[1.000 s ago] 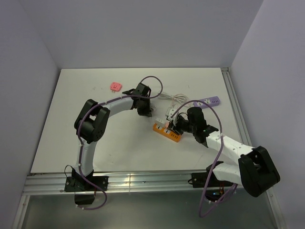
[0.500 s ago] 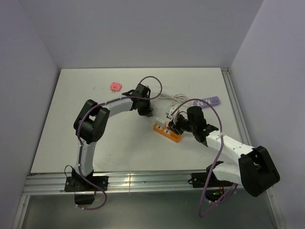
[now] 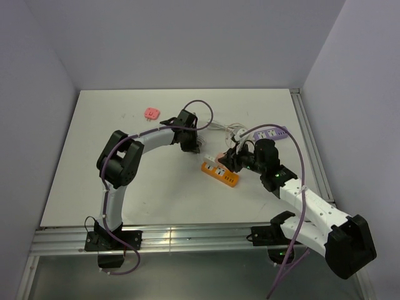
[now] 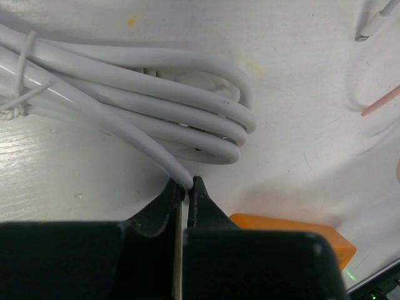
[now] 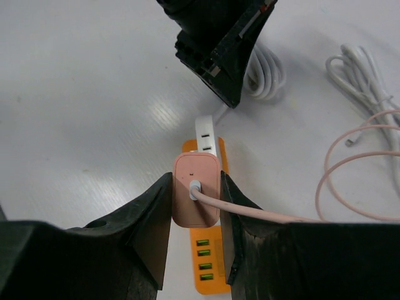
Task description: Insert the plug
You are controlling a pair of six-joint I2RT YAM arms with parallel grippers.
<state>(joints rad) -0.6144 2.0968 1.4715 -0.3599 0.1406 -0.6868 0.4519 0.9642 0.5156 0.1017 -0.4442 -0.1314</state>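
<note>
My right gripper point(image 5: 196, 187) is shut on the pink plug point(image 5: 196, 199); a pink cable point(image 5: 350, 169) runs from the plug's back off to the right. The plug sits over the white socket face point(image 5: 208, 134) of the orange power strip point(image 5: 209, 269), and its prongs are hidden. From above, the plug point(image 3: 220, 156) is over the strip's point(image 3: 220, 174) middle. My left gripper point(image 4: 185, 184) is shut on the strip's white cable point(image 4: 156, 94), just beyond the orange strip point(image 4: 294, 228). In the top view that left gripper point(image 3: 194, 146) is left of the strip.
A purple power strip point(image 3: 275, 133) and a white cable bundle point(image 3: 231, 130) lie behind the right gripper. A small pink block point(image 3: 151, 112) rests at the far left of the table. The left gripper's black body point(image 5: 219, 44) stands close ahead of the plug.
The right arm has swung out to the right and drawn its wrist back slightly, still holding the plug, now higher above the strip. The left arm has not moved.
</note>
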